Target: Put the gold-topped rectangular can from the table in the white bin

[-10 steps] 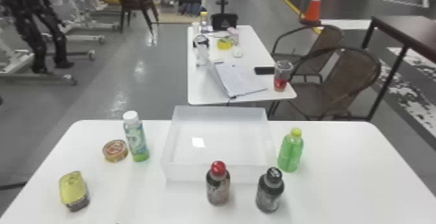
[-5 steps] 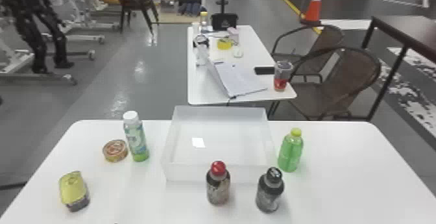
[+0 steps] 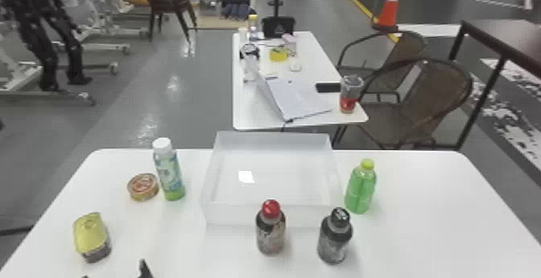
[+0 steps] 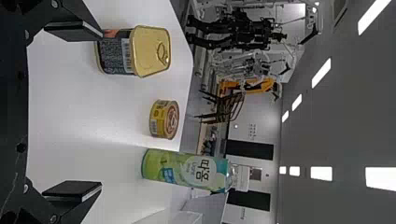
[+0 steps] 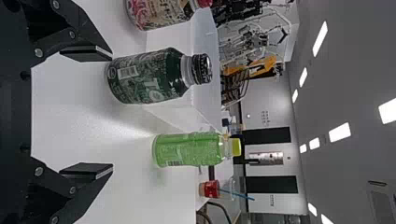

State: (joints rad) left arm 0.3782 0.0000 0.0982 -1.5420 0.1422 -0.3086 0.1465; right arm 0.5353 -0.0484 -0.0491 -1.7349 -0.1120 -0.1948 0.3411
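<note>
The gold-topped can [image 3: 91,237] stands upright on the white counter [image 3: 434,216], near its left edge and outside the bin. Just to its right, at the bottom edge of the head view, are the tips of the left claw [image 3: 114,272]. The left wrist view shows that claw's two fingers wide apart, holding nothing; the can lies just past the tip of one finger, and whether they touch I cannot tell.

Farther back is a flat round tin [image 3: 143,187], with a white-capped bottle [image 3: 169,172] upright just beside it on the right. The white bin [image 3: 267,215] sits mid-counter, open at the top. A red-capped bottle [image 3: 271,231] stands upright in front of it, and to the right of that a black-capped bottle [image 3: 335,239], also upright. A green bottle [image 3: 361,188] with a yellow cap stands just beside the bin's right side.

In the right wrist view, the right claw [image 5: 112,112] is partly open and empty, with the black-capped bottle and the green bottle beyond its fingertips.
</note>
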